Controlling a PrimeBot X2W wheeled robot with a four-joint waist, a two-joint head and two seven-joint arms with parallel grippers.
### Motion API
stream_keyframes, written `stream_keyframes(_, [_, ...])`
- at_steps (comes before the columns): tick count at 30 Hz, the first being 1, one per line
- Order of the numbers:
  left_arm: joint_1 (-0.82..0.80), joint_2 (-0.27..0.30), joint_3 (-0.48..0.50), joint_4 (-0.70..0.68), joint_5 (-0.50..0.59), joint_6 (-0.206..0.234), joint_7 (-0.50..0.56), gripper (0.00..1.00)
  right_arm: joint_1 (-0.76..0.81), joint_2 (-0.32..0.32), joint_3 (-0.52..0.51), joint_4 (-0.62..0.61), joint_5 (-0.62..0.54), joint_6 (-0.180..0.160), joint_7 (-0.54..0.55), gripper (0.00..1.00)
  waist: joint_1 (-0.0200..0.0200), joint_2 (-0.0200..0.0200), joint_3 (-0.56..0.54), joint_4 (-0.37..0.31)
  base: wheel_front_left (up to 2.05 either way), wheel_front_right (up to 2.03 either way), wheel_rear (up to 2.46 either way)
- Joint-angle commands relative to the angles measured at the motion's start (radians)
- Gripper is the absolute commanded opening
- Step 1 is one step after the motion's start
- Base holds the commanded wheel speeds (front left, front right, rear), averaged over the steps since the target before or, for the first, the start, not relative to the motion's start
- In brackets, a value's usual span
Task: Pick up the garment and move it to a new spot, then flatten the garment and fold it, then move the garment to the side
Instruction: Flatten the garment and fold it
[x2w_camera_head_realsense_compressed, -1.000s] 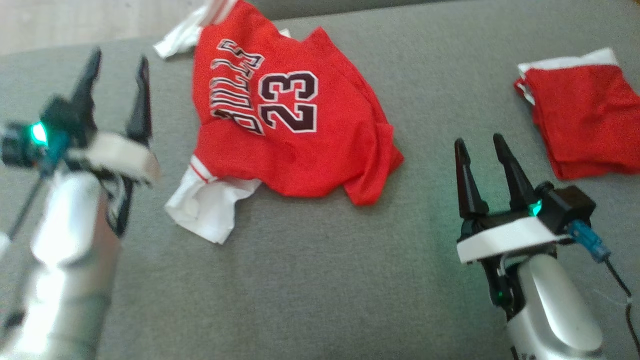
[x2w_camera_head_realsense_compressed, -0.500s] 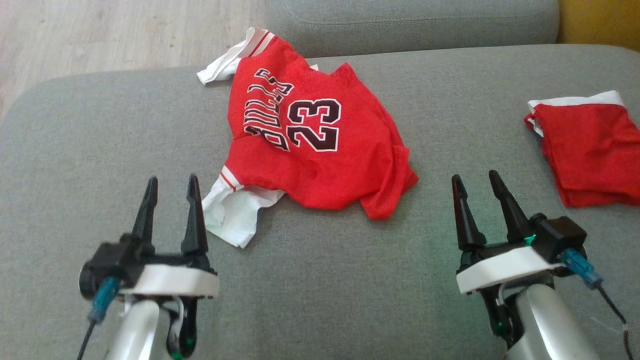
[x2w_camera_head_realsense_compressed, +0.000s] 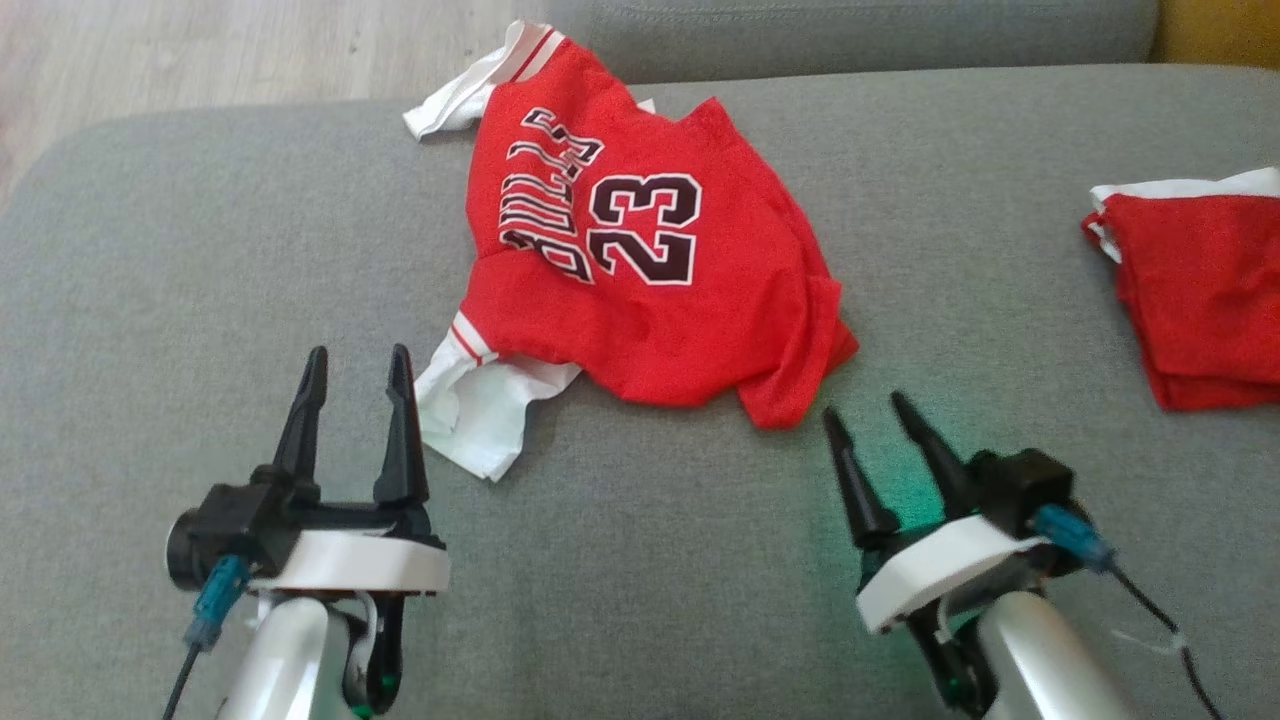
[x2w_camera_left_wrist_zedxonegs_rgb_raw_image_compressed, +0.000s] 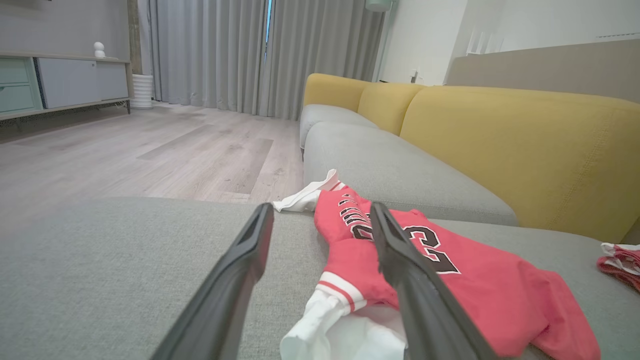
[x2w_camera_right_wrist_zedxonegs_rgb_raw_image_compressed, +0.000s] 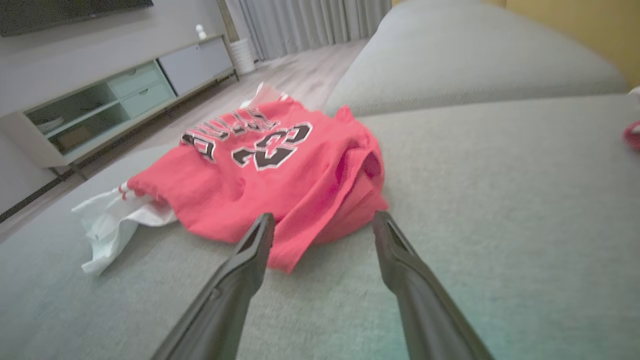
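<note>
Head looks down; wrists skim low (all share jersey (x2w_camera_head_realsense_compressed: 640, 260)).

Place: we take this for a home, most likely a living room.
Sofa: a long grey seat (x2w_camera_left_wrist_zedxonegs_rgb_raw_image_compressed: 400, 170) runs ahead of the left hand (x2w_camera_left_wrist_zedxonegs_rgb_raw_image_compressed: 321, 207), with yellow back cushions (x2w_camera_left_wrist_zedxonegs_rgb_raw_image_compressed: 500, 145) to the right of it.
Floor: pale wood planks (x2w_camera_left_wrist_zedxonegs_rgb_raw_image_compressed: 150, 150) spread ahead and to the left of that hand.
Curtains: grey floor-length curtains (x2w_camera_left_wrist_zedxonegs_rgb_raw_image_compressed: 215, 50) hang far ahead of it.
Sideboard: a low cabinet (x2w_camera_left_wrist_zedxonegs_rgb_raw_image_compressed: 60, 85) with pale green drawers stands far off to its left, a small white ornament (x2w_camera_left_wrist_zedxonegs_rgb_raw_image_compressed: 99, 49) on top.
Wall: up and to the left of the right hand (x2w_camera_right_wrist_zedxonegs_rgb_raw_image_compressed: 324, 215) we see a dark flat panel (x2w_camera_right_wrist_zedxonegs_rgb_raw_image_compressed: 75, 12), perhaps a screen.
</note>
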Motion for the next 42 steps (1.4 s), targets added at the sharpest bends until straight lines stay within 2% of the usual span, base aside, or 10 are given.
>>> stream_keyframes(1, [-0.045,0.000,0.030,-0.024,0.016,-0.006,-0.008,1.00,-0.046,0.001,0.051,-0.006,0.025,0.003,0.019,1.00,0.0000,-0.0001,0.014,0.010,0.00,0.00,0.00])
stream_keyframes(6, [-0.066,-0.010,0.022,-0.010,0.026,-0.017,-0.008,1.00,-0.099,0.001,0.126,0.078,0.090,0.003,0.075,1.00,0.0000,-0.0001,0.040,0.037,0.00,0.00,0.00])
stream_keyframes(13, [-0.086,-0.018,0.018,0.009,0.028,-0.027,-0.008,1.00,-0.177,-0.003,0.190,0.188,0.113,0.003,0.062,1.00,0.0000,-0.0001,0.064,0.069,0.00,0.00,0.00])
stream_keyframes(14, [-0.087,-0.019,0.021,0.015,0.031,-0.029,-0.008,1.00,-0.200,-0.004,0.196,0.221,0.106,0.003,0.043,0.00,0.0000,-0.0001,0.065,0.072,0.00,0.00,0.00])
stream_keyframes(20, [-0.077,-0.022,0.043,0.022,0.039,-0.030,-0.008,1.00,-0.230,-0.026,0.145,0.266,0.079,0.003,-0.016,0.00,0.0000,-0.0001,0.047,0.051,0.00,0.00,0.00])
stream_keyframes(24, [-0.065,-0.023,0.053,0.019,0.046,-0.032,-0.008,1.00,-0.216,-0.079,0.092,0.244,0.058,0.003,-0.026,0.00,0.0000,-0.0001,0.020,0.019,0.00,0.00,0.00])
stream_keyframes(29, [-0.051,-0.025,0.054,0.015,0.051,-0.034,-0.008,1.00,-0.192,-0.168,0.039,0.181,0.035,0.003,0.013,0.00,0.0000,-0.0001,-0.008,-0.012,0.00,0.00,0.00])
stream_keyframes(34, [-0.042,-0.027,0.049,0.016,0.052,-0.036,-0.008,1.00,-0.160,-0.232,-0.017,0.129,0.027,0.003,0.100,0.00,0.0000,-0.0001,-0.025,-0.021,0.00,0.00,0.00])
stream_keyframes(39, [-0.035,-0.029,0.045,0.019,0.048,-0.037,-0.008,1.00,-0.135,-0.246,-0.110,0.104,-0.023,0.003,0.144,0.00,0.0000,-0.0001,-0.029,-0.024,0.00,0.00,0.00])
stream_keyframes(42, [-0.036,-0.029,0.045,0.020,0.048,-0.037,-0.008,1.00,-0.121,-0.221,-0.184,0.112,-0.084,0.003,0.152,0.00,0.0000,-0.0001,-0.029,-0.027,0.00,0.00,0.00])
